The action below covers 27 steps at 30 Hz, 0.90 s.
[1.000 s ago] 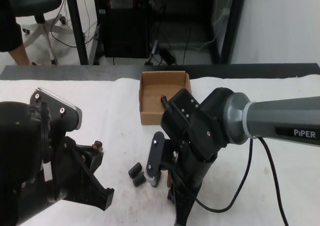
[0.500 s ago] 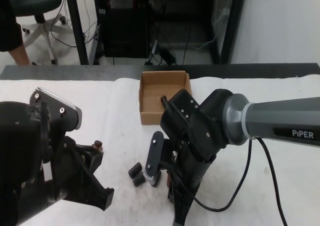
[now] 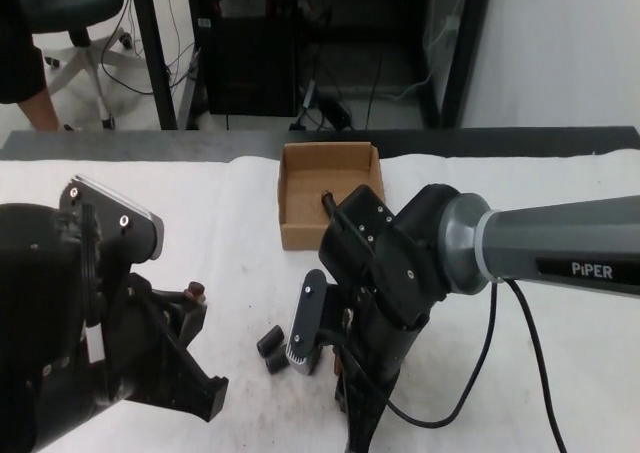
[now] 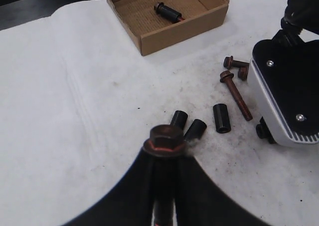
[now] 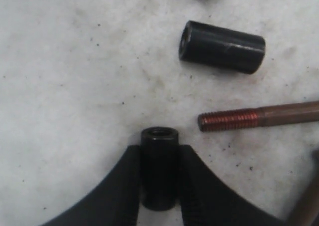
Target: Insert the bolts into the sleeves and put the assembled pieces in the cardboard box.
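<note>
My left claw (image 4: 163,153) clamped a bolt (image 4: 164,137). Loose sleeves (image 4: 221,117) and bolts (image 4: 236,94) lay on the cloth between. My right claw (image 5: 159,178) gripped a sleeve (image 5: 158,156). One assembled piece (image 4: 167,10) lay in the box (image 4: 185,29); I judged most work undone.

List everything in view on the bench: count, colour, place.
Brown cardboard box: one, brown, far side of the bench, mid-width.
Assembled bolt-and-sleeve piece: one, black and rust-brown, lying in the box.
Loose black cylindrical sleeves: three, black, on the cloth between the arms.
Loose rust-brown steel bolts: at least two, rust-brown, beside the sleeves, by the right arm.
White cloth: one, white, smudged, covering the bench.
Left gripper: black, shut on a rust-brown hex-head bolt.
Right gripper: black, low over the cloth, shut on a black sleeve.
</note>
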{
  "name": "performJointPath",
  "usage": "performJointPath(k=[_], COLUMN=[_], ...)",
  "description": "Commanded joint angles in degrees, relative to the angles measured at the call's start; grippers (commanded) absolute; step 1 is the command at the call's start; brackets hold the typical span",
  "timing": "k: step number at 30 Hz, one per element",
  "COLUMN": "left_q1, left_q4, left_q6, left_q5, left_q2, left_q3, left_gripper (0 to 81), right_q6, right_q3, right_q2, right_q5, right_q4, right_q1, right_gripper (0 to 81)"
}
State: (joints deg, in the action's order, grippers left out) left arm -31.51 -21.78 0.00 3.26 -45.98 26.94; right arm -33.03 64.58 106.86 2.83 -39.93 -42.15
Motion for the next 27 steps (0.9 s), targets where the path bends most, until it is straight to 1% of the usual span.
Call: performJointPath(k=[1,14,15,16,17,18,19,24,27], left_q1=[0.16,0.16,0.16,0.16,0.16,0.16,0.16,0.16,0.16], left_q4=[1.05,1.05,1.05,1.05,1.05,1.05,1.05,1.05,1.05], left_q6=[0.00,0.00,0.00,0.00,0.00,0.00,0.00,0.00,0.00], left_q5=[0.55,0.55,0.55,0.55,0.55,0.55,0.55,0.55,0.55], left_q2=[0.57,0.57,0.57,0.57,0.57,0.57,0.57,0.57,0.57], left_q3=[0.20,0.20,0.20,0.20,0.20,0.20,0.20,0.20,0.20], left_gripper=[0.3,0.3,0.3,0.3,0.3,0.3,0.3,0.3,0.3], right_q6=[0.64,1.00,1.00,1.00,1.00,1.00,1.00,2.28,7.01], right_q3=[-0.08,-0.08,-0.08,-0.08,-0.08,-0.08,-0.08,-0.08,-0.08], right_q2=[1.25,1.24,1.24,1.24,1.24,1.24,1.24,0.37,-2.83], right_q5=[0.56,0.56,0.56,0.56,0.56,0.56,0.56,0.56,0.56], right_q4=[-0.25,1.15,1.48,1.63,1.64,1.54,1.49,1.49,1.49], right_q1=[-0.02,-0.02,-0.02,-0.02,-0.02,-0.02,-0.02,-0.02,-0.02], right_gripper=[24.7,24.4,22.6,18.8,12.5,4.3,0.7,0.9,0.9])
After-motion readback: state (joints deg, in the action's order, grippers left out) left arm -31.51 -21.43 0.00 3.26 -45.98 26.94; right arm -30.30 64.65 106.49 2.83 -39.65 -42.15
